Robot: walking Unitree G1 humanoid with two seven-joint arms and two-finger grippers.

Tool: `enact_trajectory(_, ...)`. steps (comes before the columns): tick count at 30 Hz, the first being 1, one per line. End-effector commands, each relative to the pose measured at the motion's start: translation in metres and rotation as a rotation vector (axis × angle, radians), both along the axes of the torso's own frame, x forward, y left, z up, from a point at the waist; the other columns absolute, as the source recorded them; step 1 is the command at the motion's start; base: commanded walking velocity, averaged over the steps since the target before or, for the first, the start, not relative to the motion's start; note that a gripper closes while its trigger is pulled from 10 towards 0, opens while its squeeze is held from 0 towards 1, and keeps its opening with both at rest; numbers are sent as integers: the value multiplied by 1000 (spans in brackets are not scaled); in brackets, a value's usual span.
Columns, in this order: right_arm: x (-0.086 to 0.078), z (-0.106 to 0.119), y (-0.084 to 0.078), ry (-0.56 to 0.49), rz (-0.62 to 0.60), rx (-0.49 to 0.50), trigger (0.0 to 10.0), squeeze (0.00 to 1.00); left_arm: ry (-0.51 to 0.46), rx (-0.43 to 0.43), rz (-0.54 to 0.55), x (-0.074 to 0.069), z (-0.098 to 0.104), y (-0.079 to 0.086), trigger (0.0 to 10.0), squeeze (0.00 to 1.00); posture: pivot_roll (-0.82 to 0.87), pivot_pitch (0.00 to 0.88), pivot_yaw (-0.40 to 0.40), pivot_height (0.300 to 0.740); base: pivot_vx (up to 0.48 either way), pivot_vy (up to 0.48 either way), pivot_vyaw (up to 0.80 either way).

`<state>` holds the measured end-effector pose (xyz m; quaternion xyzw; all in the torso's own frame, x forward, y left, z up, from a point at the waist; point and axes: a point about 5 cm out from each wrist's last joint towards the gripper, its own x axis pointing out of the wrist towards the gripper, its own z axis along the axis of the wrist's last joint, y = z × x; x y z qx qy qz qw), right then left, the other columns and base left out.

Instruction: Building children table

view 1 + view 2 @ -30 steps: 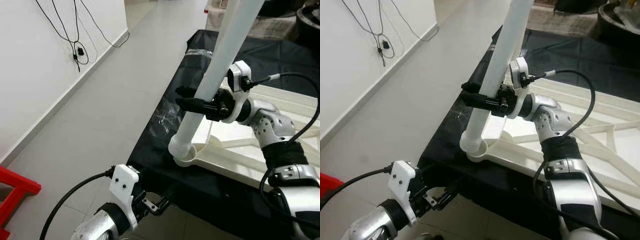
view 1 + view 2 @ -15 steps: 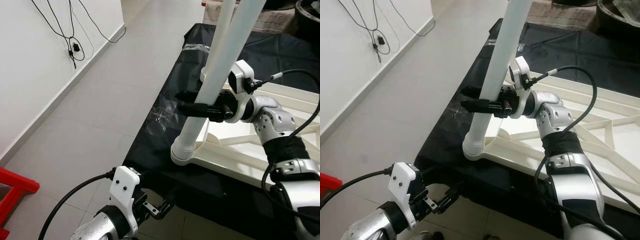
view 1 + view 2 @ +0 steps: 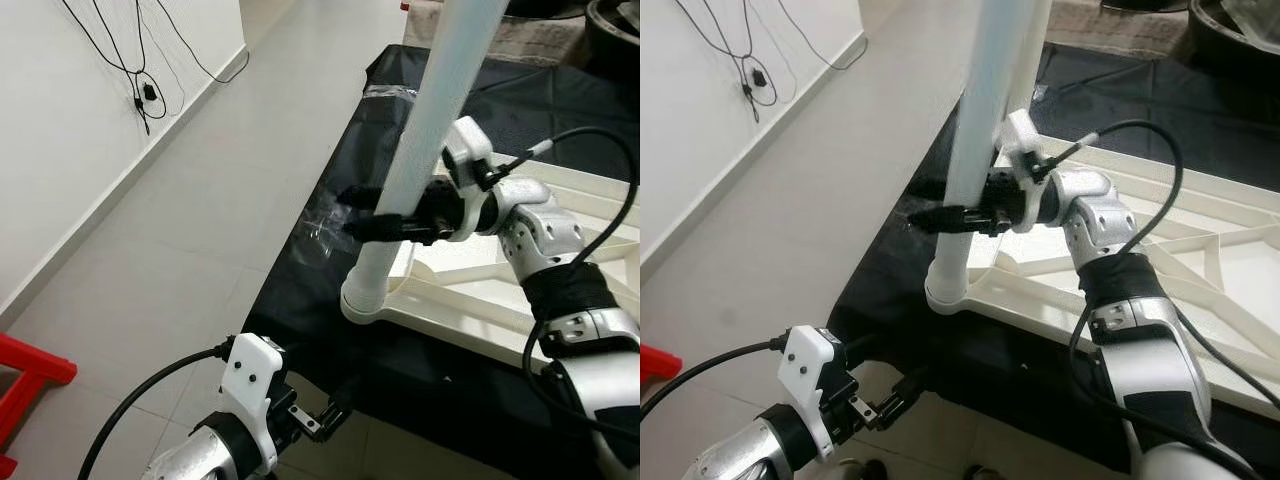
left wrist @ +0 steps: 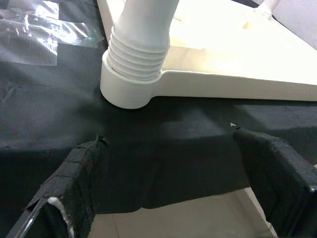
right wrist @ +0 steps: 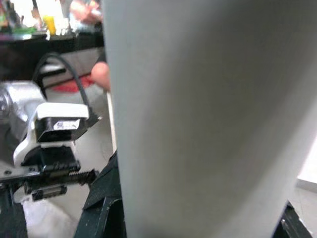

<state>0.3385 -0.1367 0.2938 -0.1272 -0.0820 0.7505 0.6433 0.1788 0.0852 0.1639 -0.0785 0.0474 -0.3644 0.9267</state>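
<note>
In the left eye view, the right end effector [image 3: 372,222], at the centre of the frame, is closed around a long white plastic table leg [image 3: 420,160] that runs from the top edge down to mid-frame. The leg's ribbed lower end sits in the round corner socket of an upturned cream-white plastic tabletop [image 3: 470,310], which lies on a table draped in black cloth [image 3: 320,290] at centre right. A crumpled clear plastic sheet [image 3: 322,225] lies on the cloth just left of the leg. The left end effector [image 3: 330,415] hangs low at the bottom centre, beside the table's near edge, its fingers apart and gripping nothing. A red plastic object [image 3: 25,385] sits on the grey tiled floor [image 3: 170,250] at lower left, and black cables [image 3: 135,60] hang on the white wall at upper left.

In the left wrist view, two cloth-wrapped black fingers [image 4: 74,183] stand well apart at the lower corners, with the leg's threaded end in its socket at upper centre.

In the right wrist view, the leg's white shaft occupies the centre and right; the other arm's white wrist camera housing [image 5: 57,121] shows at left.
</note>
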Motion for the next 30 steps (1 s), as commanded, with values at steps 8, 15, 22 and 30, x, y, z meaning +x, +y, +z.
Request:
enact_trajectory(8, -5, -36, 22, 70, 73, -134, 10000, 0, 19, 22, -8, -1, -4, 0, 10000, 0, 159, 246, -23, 740, 0, 0, 0)
enact_trajectory(15, 1, -39, 21, 99, 41, -70, 10000, 0, 15, 24, -3, 0, -4, 0, 10000, 0, 163, 239, -24, 740, 0, 0, 0)
enact_trajectory(22, 5, -44, 13, 127, -53, -36, 10000, 0, 10, 24, -5, 1, -5, 0, 10000, 0, 156, 229, -23, 740, 0, 0, 0)
enact_trajectory(30, 3, -53, 16, 136, -155, -26, 10000, 0, 5, 28, -2, 4, -5, 0, 10000, 0, 152, 226, -24, 740, 0, 0, 0)
